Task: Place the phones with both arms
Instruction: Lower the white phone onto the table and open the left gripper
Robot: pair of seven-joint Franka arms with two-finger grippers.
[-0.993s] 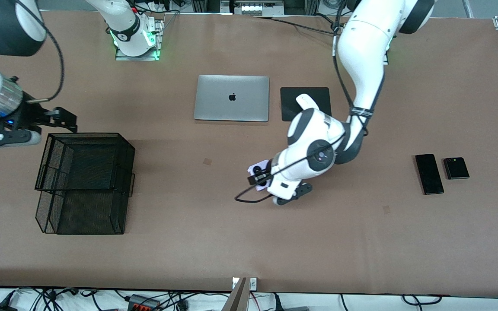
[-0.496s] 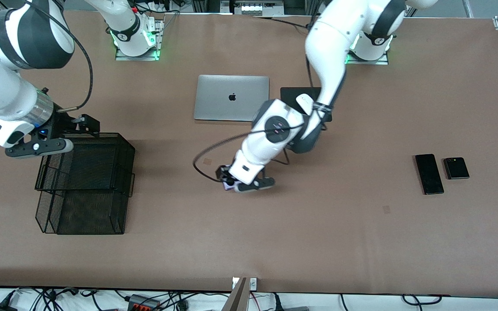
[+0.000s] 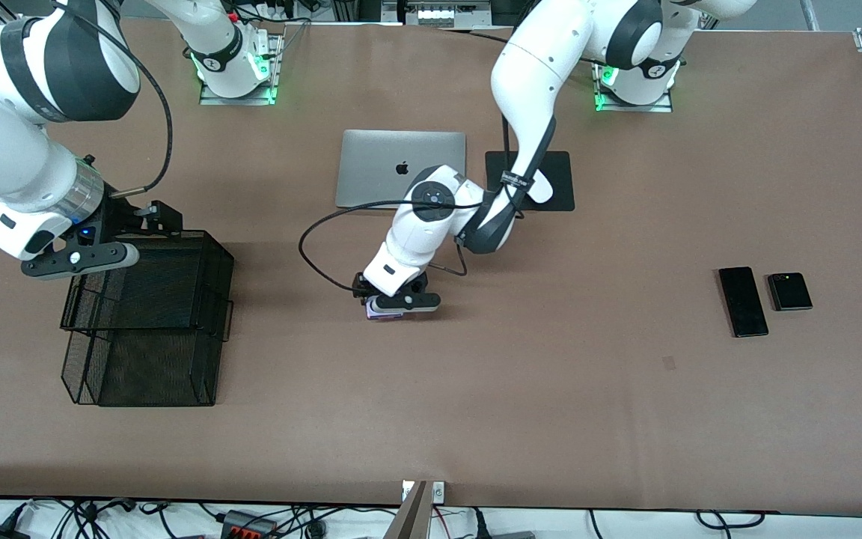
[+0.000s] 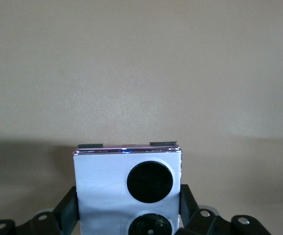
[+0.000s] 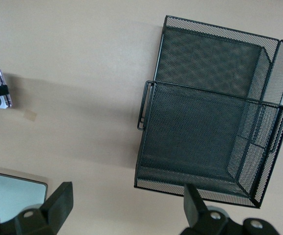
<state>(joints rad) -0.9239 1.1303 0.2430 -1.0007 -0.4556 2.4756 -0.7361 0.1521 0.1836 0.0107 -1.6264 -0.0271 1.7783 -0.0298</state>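
Note:
My left gripper (image 3: 384, 308) is shut on the small lilac flip phone (image 3: 386, 317) and holds it low over the middle of the table. In the left wrist view the lilac phone (image 4: 107, 188) with two black circles sits between the fingers (image 4: 69, 209) of the left gripper (image 4: 127, 218). The long black slab phone (image 3: 742, 301) and the small black flip phone (image 3: 789, 291) lie side by side toward the left arm's end. My right gripper (image 3: 148, 218) is open and empty by the mesh tray's rim (image 3: 206, 233); it also shows in the right wrist view (image 5: 126, 208).
A two-tier black mesh tray (image 5: 146, 105) stands toward the right arm's end. A silver laptop (image 3: 401, 180) lies shut near the bases, beside a black mouse pad (image 3: 558, 165) with a white mouse (image 3: 541, 189) partly under the left arm.
My left arm has carried the lilac phone from the table's middle toward the right arm's end and lowered it. My right gripper has moved in toward the mesh tray.

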